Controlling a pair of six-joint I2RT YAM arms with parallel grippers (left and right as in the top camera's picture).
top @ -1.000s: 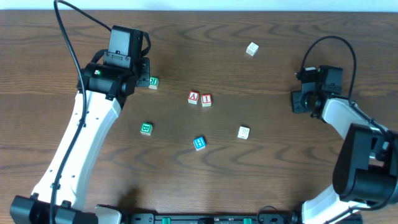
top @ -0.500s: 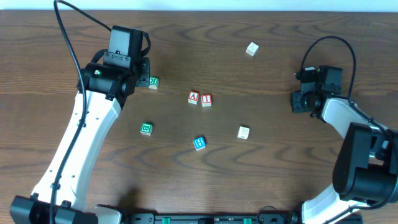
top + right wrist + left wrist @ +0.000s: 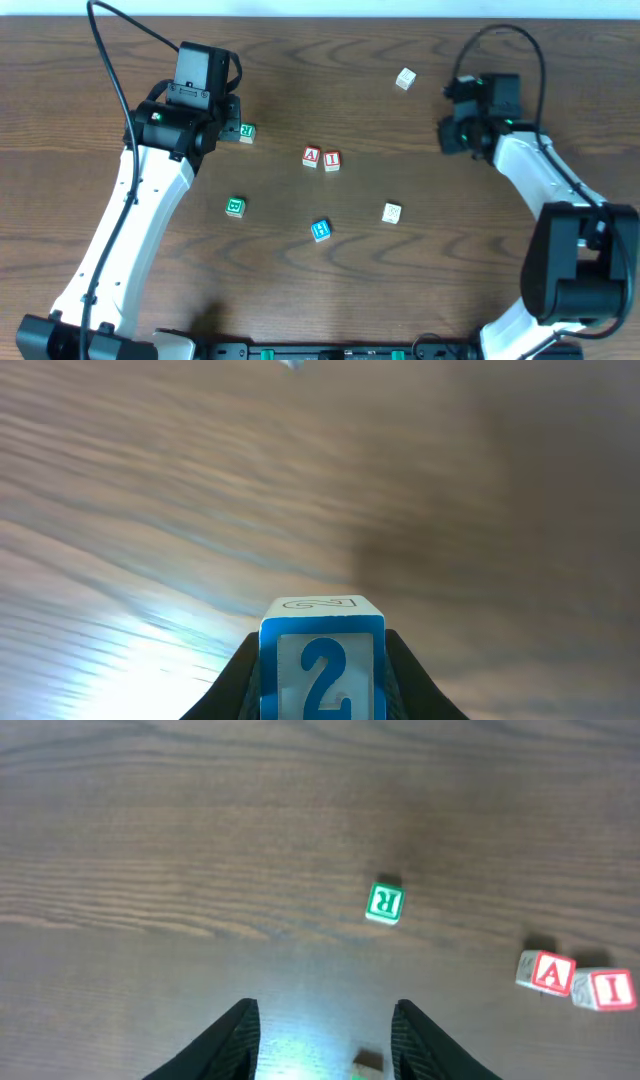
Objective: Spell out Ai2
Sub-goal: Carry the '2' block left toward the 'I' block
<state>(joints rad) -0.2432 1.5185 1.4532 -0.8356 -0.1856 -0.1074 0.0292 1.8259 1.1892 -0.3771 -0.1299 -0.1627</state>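
The red "A" cube [image 3: 311,156] and red "I" cube [image 3: 332,160] sit side by side, touching, at the table's middle; the left wrist view shows the "A" cube [image 3: 545,972] and "I" cube [image 3: 605,988] at the right edge. The blue "2" cube [image 3: 322,665] is clamped upright between my right gripper's fingers, above the table. In the overhead view my right gripper [image 3: 447,132] hangs at the back right and hides the cube. My left gripper [image 3: 325,1040] is open and holds nothing. It hovers high over the table's left, where the overhead view shows the left gripper [image 3: 228,120].
A green "R" cube [image 3: 246,132] lies beside the left arm's wrist, and another green cube [image 3: 235,207] lies nearer the front. The blue "H" cube [image 3: 321,230] and a white cube [image 3: 392,213] sit in front of the pair. A second white cube [image 3: 404,79] lies at the back.
My right arm has swung left and toward the back of the table. The left arm and the cubes on the table have stayed put.
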